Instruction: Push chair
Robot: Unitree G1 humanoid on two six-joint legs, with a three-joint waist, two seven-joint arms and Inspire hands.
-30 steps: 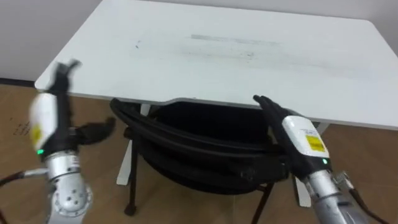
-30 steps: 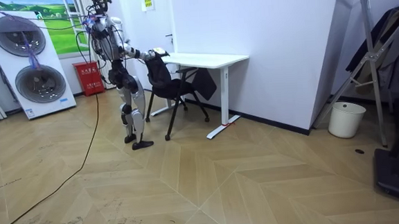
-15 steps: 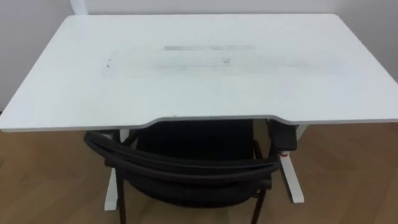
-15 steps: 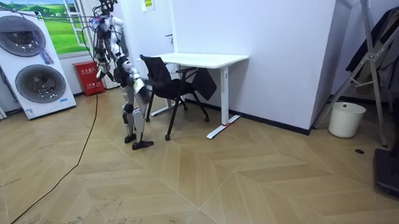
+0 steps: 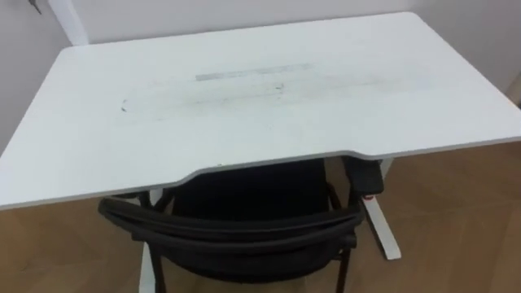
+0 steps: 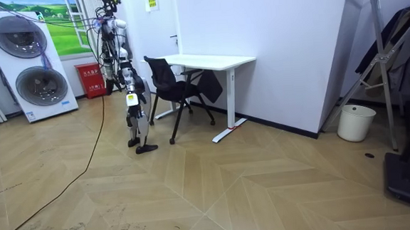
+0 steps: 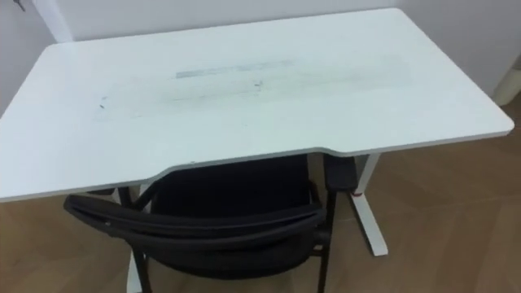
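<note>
The black chair (image 5: 236, 232) stands at the near edge of the white desk (image 5: 244, 98). Its seat is under the desktop and its curved backrest (image 7: 195, 224) sits just outside the edge. In the room view I stand upright right behind the chair (image 6: 163, 78), on the room view's left of the desk (image 6: 212, 59). My right hand (image 6: 130, 99) hangs low by my hip, apart from the backrest.
A white desk leg (image 5: 383, 220) and a black box (image 5: 366, 177) are under the desk at the right. Two stacked washing machines (image 6: 30, 61) and a red box (image 6: 92, 80) stand behind me. A white bin (image 6: 353, 122) and a rack (image 6: 387, 54) are far off to the room view's right.
Both hands came off the chair's backrest and dropped out of the eye view. In the room view my arms went down to my sides. The eye view has shifted.
</note>
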